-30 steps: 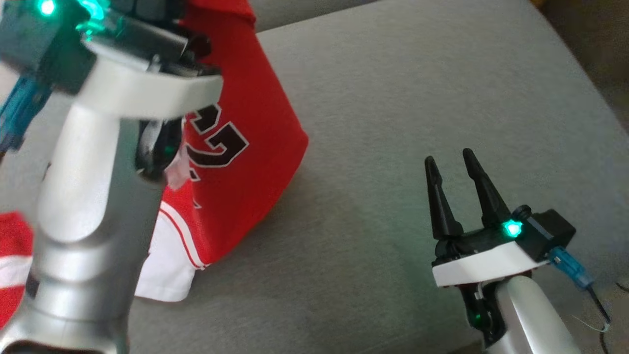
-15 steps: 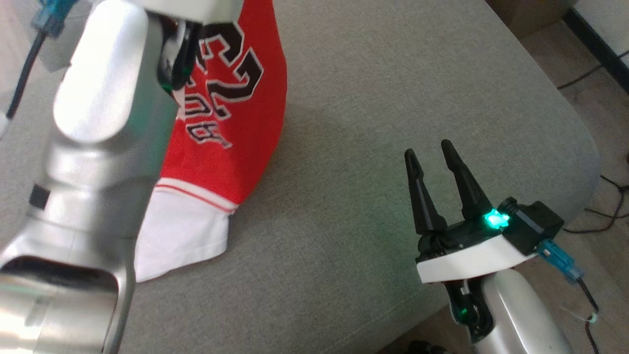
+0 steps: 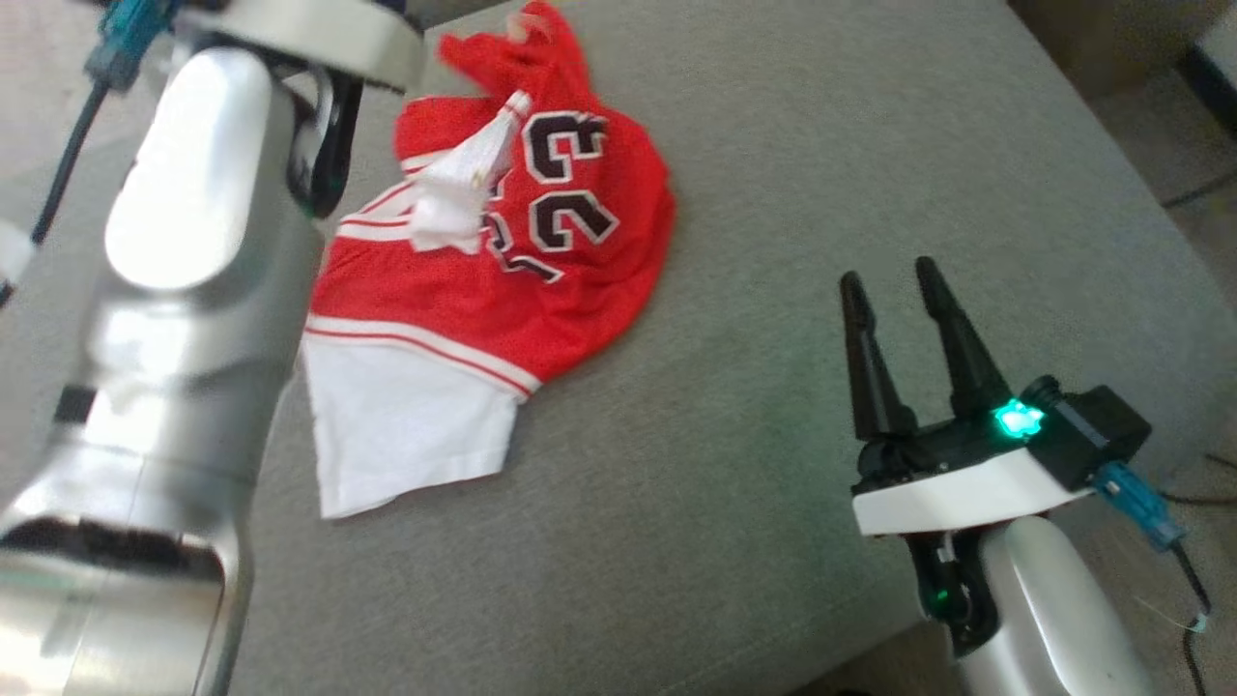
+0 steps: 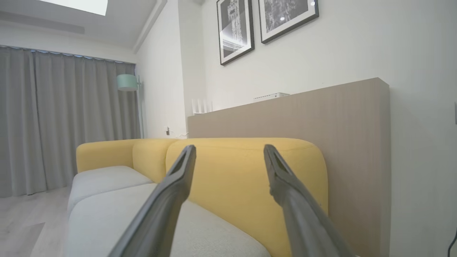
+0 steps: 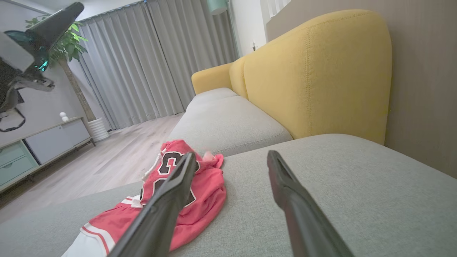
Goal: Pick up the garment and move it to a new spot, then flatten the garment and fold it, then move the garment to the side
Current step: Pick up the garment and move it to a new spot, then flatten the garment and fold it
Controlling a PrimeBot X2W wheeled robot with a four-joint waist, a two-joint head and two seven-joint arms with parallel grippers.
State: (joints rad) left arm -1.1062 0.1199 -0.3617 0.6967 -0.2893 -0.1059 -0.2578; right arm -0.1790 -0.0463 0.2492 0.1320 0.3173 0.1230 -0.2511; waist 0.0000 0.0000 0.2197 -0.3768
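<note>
The garment (image 3: 580,280) is a red jersey with black numbers and a white hem. It lies crumpled on the grey sofa cushion (image 3: 773,145), free of both grippers. My left forearm (image 3: 184,242) rises at the left edge, beside the garment. In the left wrist view my left gripper (image 4: 228,150) is open and empty, well above the seat and pointing at the yellow backrest (image 4: 242,171). My right gripper (image 3: 889,273) stands open and empty to the right of the garment. In the right wrist view the garment (image 5: 207,192) lies low and left beyond my right gripper (image 5: 231,155).
The cushion's rounded edge (image 3: 1140,242) falls off to the right onto floor with cables (image 3: 1193,590). A yellow backrest (image 5: 321,71) runs behind the seats. A low cabinet (image 5: 46,142), a potted plant (image 5: 68,46) and grey curtains (image 5: 160,60) stand across the wooden floor.
The garment hung from my shut left gripper; now that gripper is open and the garment has dropped into a heap on the cushion. The head camera has shifted. The right gripper stays open.
</note>
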